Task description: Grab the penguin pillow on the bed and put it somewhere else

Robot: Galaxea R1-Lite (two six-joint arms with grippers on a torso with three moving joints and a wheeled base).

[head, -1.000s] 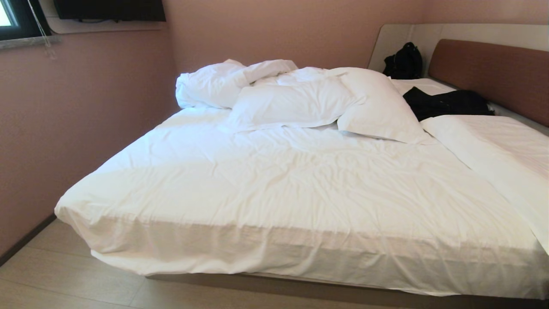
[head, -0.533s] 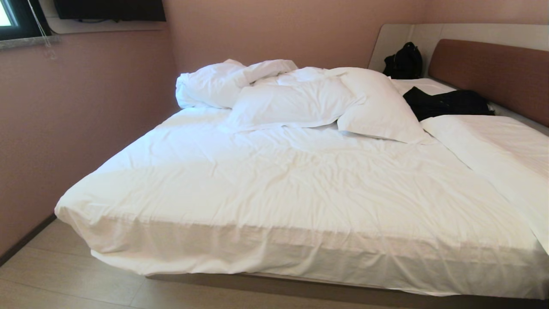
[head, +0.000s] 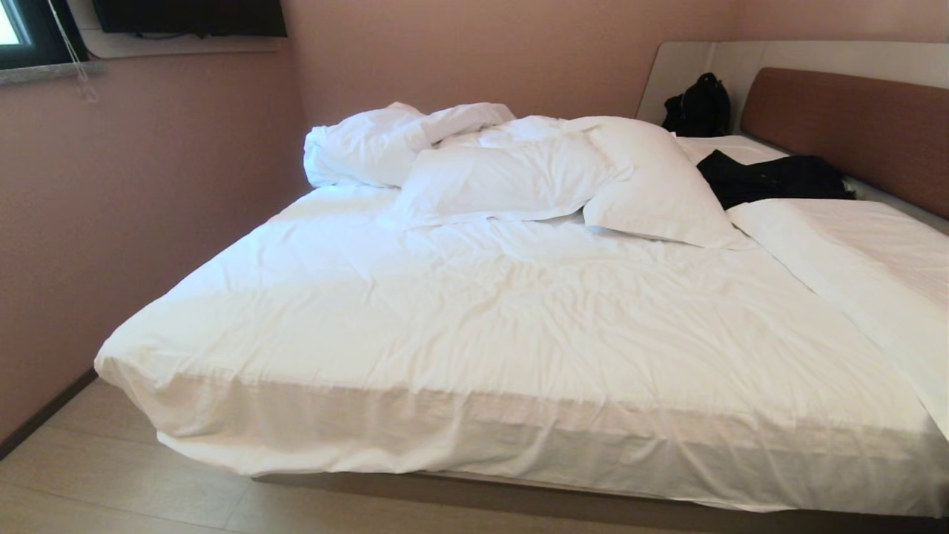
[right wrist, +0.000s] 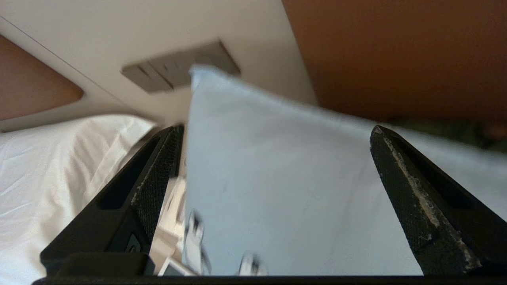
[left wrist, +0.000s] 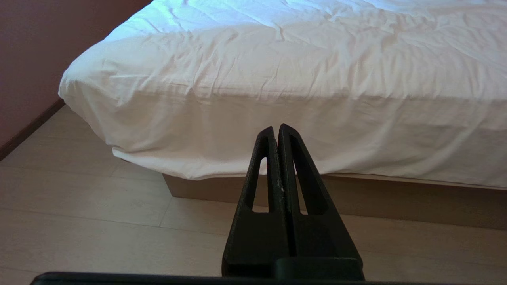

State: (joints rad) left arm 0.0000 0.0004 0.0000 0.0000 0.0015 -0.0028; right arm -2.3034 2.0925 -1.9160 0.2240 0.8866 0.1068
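The penguin pillow (right wrist: 277,190) shows only in the right wrist view: light blue, with small black-and-white penguins along its near edge. It fills the space between the fingers of my right gripper (right wrist: 276,130), which stand wide open on either side of it, close to the brown headboard (right wrist: 396,51). Whether the fingers touch the pillow I cannot tell. My left gripper (left wrist: 277,127) is shut on nothing and hangs low in front of the bed's (left wrist: 277,59) near edge. In the head view the bed (head: 474,311) lies white and wrinkled; neither arm nor the penguin pillow appears there.
A heap of white duvet (head: 393,141) and white pillows (head: 652,185) lies at the bed's far side. A black bag (head: 697,104) and dark clothing (head: 771,178) sit near the headboard. A wall runs along the bed's left. A grey switch panel (right wrist: 178,67) is on the beige surround.
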